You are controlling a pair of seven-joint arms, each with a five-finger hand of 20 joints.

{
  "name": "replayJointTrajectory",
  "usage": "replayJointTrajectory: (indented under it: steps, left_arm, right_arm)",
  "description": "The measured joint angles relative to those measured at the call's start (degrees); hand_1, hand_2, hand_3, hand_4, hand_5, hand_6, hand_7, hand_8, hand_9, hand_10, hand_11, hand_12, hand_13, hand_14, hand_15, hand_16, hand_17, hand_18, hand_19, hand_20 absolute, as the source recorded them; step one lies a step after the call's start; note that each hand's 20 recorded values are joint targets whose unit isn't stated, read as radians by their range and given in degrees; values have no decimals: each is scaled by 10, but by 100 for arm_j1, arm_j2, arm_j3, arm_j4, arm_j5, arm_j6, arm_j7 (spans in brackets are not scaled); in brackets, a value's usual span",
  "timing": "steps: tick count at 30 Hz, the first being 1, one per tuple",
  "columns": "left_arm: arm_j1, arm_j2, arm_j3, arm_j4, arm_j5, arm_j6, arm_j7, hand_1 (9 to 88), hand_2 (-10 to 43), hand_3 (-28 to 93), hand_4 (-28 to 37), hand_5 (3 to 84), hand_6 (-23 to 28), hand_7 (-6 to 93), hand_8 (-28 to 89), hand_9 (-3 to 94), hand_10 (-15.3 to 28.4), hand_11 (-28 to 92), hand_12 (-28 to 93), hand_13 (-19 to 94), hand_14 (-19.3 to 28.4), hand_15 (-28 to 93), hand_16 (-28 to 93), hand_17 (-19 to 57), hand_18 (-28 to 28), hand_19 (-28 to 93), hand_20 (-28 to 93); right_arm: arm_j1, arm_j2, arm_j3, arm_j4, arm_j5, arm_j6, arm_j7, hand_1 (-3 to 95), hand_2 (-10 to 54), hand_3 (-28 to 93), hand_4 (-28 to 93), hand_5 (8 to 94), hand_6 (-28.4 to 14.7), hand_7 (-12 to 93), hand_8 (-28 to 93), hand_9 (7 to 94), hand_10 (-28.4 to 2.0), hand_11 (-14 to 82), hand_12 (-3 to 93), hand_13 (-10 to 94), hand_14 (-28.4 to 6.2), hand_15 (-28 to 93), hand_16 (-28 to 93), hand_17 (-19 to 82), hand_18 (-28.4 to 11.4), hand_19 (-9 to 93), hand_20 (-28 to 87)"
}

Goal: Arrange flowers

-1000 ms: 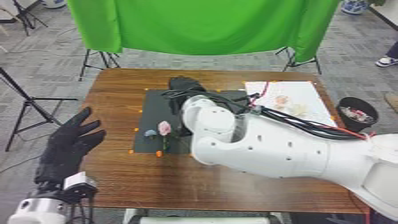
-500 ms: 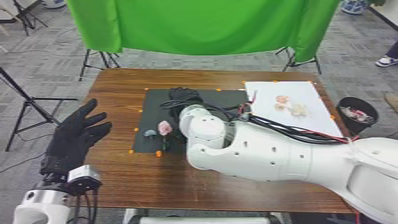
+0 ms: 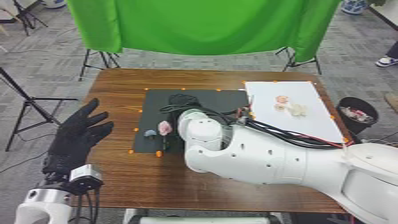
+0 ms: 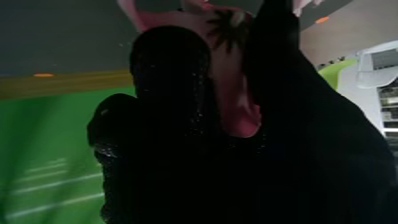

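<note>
In the head view my right hand (image 3: 184, 101) is low over the black mat (image 3: 206, 93), behind its own white arm. The right wrist view shows this hand (image 4: 171, 65) pinching a pink flower (image 4: 238, 112) between fingers and thumb. Beside the forearm on the mat are a pink flower head (image 3: 165, 128) and a small blue-grey flower (image 3: 150, 133); whether the pink one is the held one I cannot tell. Pale flowers (image 3: 290, 106) lie on the white sheet (image 3: 266, 94). My left hand (image 3: 75, 137) is open over the table's left side.
The brown table (image 3: 120, 182) has small orange markers around the mat and sheet. A dark bin (image 3: 357, 111) stands off the right edge. My right arm (image 3: 266, 160) spans the table's right front, with loose cables along it. A green cloth (image 3: 209, 25) hangs behind.
My right hand has come down lower over the mat. The left hand has shifted slightly.
</note>
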Motion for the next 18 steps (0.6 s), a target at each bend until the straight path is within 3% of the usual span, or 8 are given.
replayJointTrajectory:
  steps: [7, 18]
  left_arm:
    - [-39, -97, 0, 8, 63, -55, -81, 291, 76, 625, -213, 330, 78, 94, -81, 279, 188, 276, 92, 203, 276, 590, -136, -63, 284, 602, -36]
    - [-51, -104, 2, 9, 72, -64, -133, 294, 78, 623, -213, 330, 80, 83, -79, 277, 187, 253, 95, 202, 276, 578, -132, -64, 284, 599, -36]
  right_arm:
    - [-11, -6, 15, -1, 23, -62, 23, 486, -95, 748, -283, 665, -33, 217, 4, 730, -142, 181, 145, 814, -52, 598, 138, 518, -152, 932, 254]
    - [-113, -7, 181, -19, 116, -234, 31, 414, -67, 771, -253, 643, -32, 193, -108, 690, -160, 165, 137, 796, -65, 614, 134, 511, -157, 932, 260]
